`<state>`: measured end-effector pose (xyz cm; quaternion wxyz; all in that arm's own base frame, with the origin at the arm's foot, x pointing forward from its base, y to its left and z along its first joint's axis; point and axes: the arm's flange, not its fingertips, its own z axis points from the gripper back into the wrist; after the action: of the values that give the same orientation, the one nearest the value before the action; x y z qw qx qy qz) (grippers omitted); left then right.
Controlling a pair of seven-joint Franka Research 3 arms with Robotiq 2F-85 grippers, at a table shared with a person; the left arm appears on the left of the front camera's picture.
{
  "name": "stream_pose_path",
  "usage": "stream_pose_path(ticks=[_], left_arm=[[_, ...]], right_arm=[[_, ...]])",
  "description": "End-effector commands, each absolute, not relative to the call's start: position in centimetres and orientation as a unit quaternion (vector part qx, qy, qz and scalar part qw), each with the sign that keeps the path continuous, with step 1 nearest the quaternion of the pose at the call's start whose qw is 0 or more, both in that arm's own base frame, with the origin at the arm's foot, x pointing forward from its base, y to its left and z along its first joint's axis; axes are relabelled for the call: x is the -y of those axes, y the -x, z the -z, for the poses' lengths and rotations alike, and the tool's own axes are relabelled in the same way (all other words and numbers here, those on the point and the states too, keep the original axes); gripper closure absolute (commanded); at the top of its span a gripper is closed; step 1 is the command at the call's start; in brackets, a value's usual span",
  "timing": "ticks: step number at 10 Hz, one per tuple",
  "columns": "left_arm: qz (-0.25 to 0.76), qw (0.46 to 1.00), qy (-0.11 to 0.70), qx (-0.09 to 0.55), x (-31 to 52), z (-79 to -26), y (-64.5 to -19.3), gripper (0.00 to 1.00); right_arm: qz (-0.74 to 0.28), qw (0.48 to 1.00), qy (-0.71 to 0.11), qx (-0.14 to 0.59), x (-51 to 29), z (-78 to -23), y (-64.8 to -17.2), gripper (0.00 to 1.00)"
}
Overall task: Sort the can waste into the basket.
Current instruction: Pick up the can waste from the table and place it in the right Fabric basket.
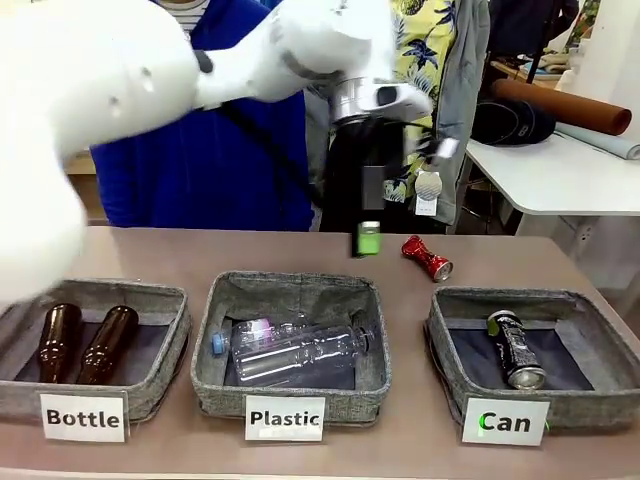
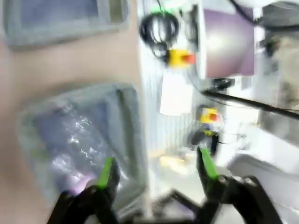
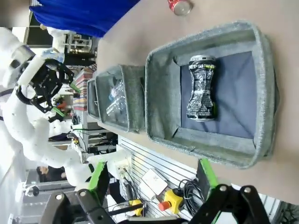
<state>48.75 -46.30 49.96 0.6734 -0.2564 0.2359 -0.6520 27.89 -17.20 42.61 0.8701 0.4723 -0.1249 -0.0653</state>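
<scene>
At far left, Bottle basket [image 1: 100,291] with two brown bottles [image 1: 105,345]; not part of this job. In the middle, Plastic basket [image 1: 222,392] with clear bottles [image 1: 300,352]; likewise to be left alone. Beyond its far rim, left gripper [image 2: 156,169], motion-blurred, jaws apart at a moderate gap, nothing between the pads. Just right of it on bare tabletop [image 1: 200,255], red crushed can [image 1: 427,257], lying on its side, outside every basket, near the far rim of the Can basket [image 1: 585,410]. Inside that basket, dark can [image 1: 515,348] lying on the lining. Judged progress: one of two cans sorted, one left to pick and drop. At right, right gripper [image 3: 153,175], jaws spread wide and empty, set back on the robot's side of the Can basket. Clearance: open table all round the red can, far table edge close behind it, person [image 1: 200,170] just beyond. Ample free lining beside the dark can for a drop. Keep clear of the soft basket rim during transfer.
</scene>
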Motion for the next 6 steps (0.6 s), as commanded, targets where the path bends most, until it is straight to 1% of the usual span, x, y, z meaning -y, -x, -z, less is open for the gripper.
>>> stream_pose_path(ticks=[1, 2, 3, 4, 5, 6], left_arm=[[0.54, 0.7, 0.3, -0.358, 35.2, -42.5, -38.6, 0.15], [0.531, 0.712, 0.304, -0.343, 33.8, -42.4, -38.1, 0.15], [0.528, 0.732, 0.331, -0.276, 31.3, -43.8, -37.7, 0.15], [0.517, 0.75, 0.361, -0.198, 28.2, -45.5, -37.3, 0.15], [0.509, 0.756, 0.398, -0.105, 24.5, -47.1, -36.5, 0.15], [0.482, 0.765, 0.425, -0.038, 20.4, -47.7, -34.8, 0.15]], right_arm=[[0.075, 0.878, -0.458, 0.115, 17.1, -42.3, -28.2, 0.0], [0.075, 0.881, -0.454, 0.11, 16.8, -42.1, -28.5, 0.0], [0.067, 0.882, -0.454, 0.106, 16.1, -42.0, -28.5, 0.0], [0.054, 0.873, -0.471, 0.11, 14.9, -42.2, -28.5, 0.0], [0.044, 0.856, -0.503, 0.108, 13.3, -42.4, -28.9, 0.0], [0.029, 0.849, -0.518, 0.101, 11.1, -42.3, -29.4, 0.0]])
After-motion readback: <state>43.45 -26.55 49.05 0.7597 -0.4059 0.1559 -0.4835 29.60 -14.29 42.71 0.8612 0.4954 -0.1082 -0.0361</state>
